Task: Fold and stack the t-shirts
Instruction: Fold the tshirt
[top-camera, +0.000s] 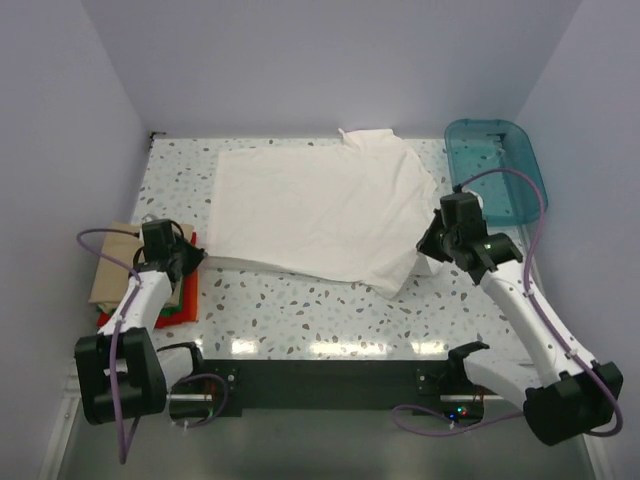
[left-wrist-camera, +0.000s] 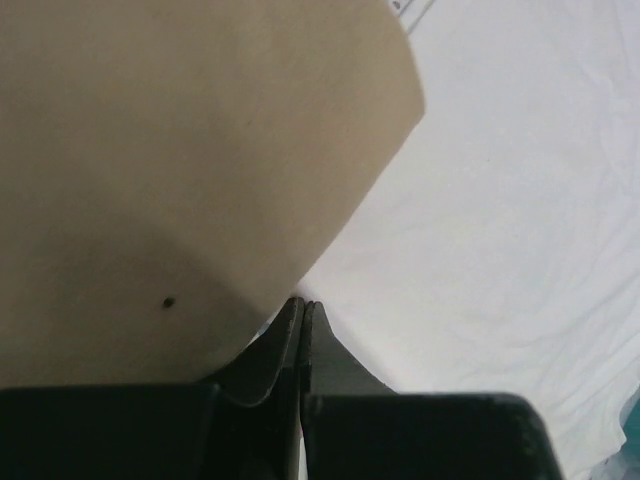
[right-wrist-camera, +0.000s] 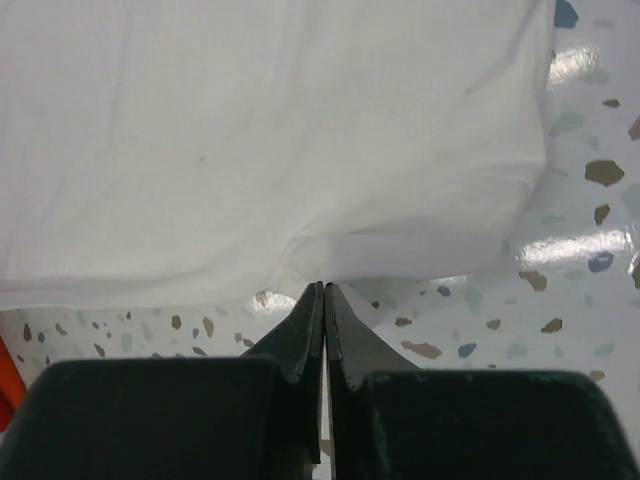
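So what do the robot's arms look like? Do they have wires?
Both have white tube-shaped links and chunky black joints. The left arm and right arm each trail a looping purple cable. The left gripper and right gripper each end in two dark pointed fingers.

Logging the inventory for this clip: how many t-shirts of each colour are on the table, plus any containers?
white t-shirt, spread flat: 1
tan t-shirt, folded, top of the stack: 1
green t-shirt, in the stack: 1
red t-shirt, in the stack: 1
teal plastic bin: 1
Total: 5
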